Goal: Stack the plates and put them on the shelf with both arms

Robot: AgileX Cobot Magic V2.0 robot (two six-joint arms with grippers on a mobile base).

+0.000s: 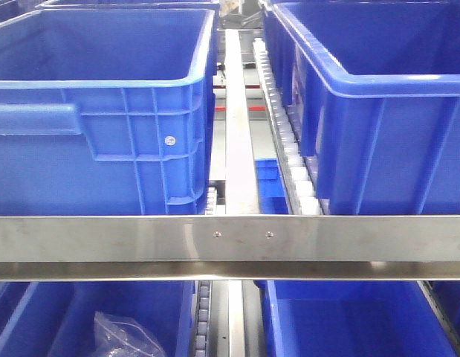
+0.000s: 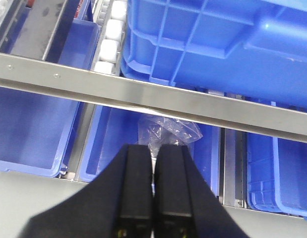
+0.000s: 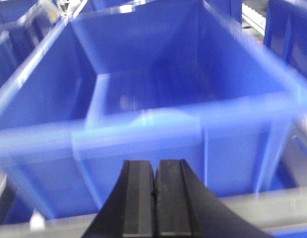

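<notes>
No plates show in any view; they are out of view. My left gripper (image 2: 154,148) is shut and empty, with its black fingers pressed together in front of the shelf's steel rail (image 2: 158,96). My right gripper (image 3: 155,163) is shut and empty, in front of a large blue bin (image 3: 158,89); that view is blurred. Neither gripper shows in the front view.
The shelf rack has a steel front rail (image 1: 230,242) and white rollers (image 1: 296,167). Two large blue bins (image 1: 103,111) (image 1: 378,97) stand on the upper level. The lower level holds blue bins, one with a clear plastic bag (image 2: 168,131), which also shows in the front view (image 1: 125,338).
</notes>
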